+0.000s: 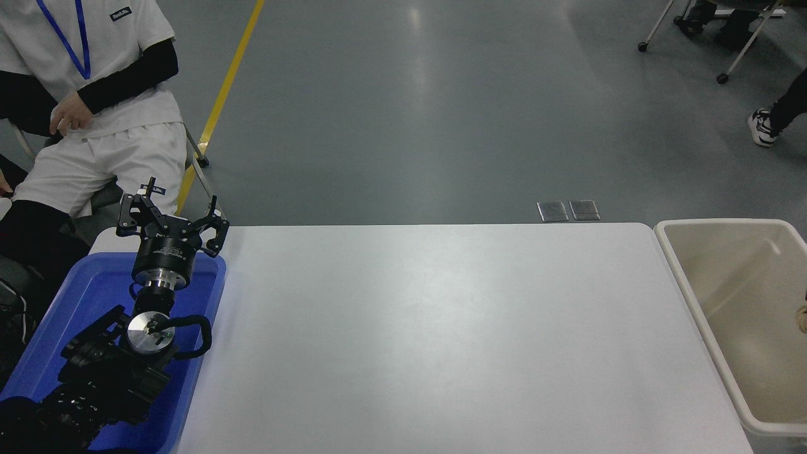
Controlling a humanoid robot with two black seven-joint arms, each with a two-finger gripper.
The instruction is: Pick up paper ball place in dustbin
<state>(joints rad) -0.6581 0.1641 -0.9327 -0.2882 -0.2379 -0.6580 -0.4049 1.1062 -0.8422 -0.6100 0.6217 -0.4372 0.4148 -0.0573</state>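
The paper ball (803,318) showed only as a small tan sliver at the picture's right edge, inside the outline of the dustbin, held over the bin by the right gripper.

At the far left, a person (94,107) in white sat beyond the tabletop's corner, one hand at the waist. In front of that person, the blue tub (208,296) stood on the tabletop's left end. The left arm was parked over the tub, and the left gripper (171,221) pointed away from the camera above the tub's far rim, its fingers spread apart with nothing between them.

The tabletop (429,328) ran white from the tub to the bin, and no paper lay on it anywhere in view.

At the right end, the dustbin (684,277) stood against the tabletop's edge, its beige inside open to the camera and partly cut off by the frame. The right arm and its gripper were out of view.

Judged from this, the pick-up was done and the ball was being lowered toward the bin. What was left was for the right gripper to lower the ball and let it go.
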